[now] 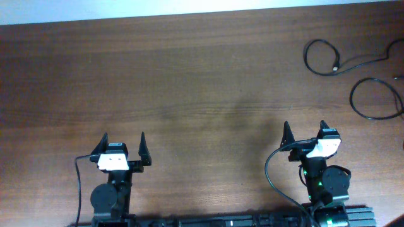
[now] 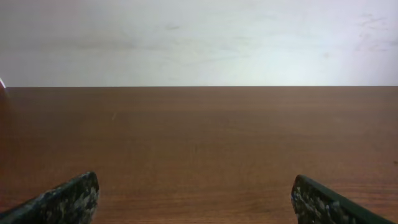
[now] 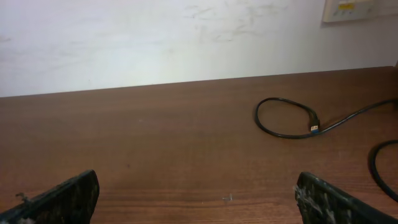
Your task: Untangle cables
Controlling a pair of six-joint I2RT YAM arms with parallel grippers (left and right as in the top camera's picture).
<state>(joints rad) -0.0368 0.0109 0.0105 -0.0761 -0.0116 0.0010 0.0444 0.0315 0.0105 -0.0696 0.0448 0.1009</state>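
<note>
A thin black cable [image 1: 322, 60] lies looped on the brown table at the far right, its plug end at the loop's right edge. A second black loop [image 1: 377, 99] lies just below it near the right edge. In the right wrist view the first loop [image 3: 285, 118] lies ahead to the right and part of the second loop [image 3: 380, 167] shows at the right edge. My left gripper [image 1: 124, 145] is open and empty near the front left. My right gripper [image 1: 305, 133] is open and empty near the front right, well short of the cables. The left wrist view shows only bare table between the left gripper's open fingers [image 2: 196, 199].
The wooden table [image 1: 189, 82] runs back to a pale wall. The arms' own black cables [image 1: 273, 176] hang by their bases at the front edge. A wall plate [image 3: 359, 9] shows at the top right of the right wrist view.
</note>
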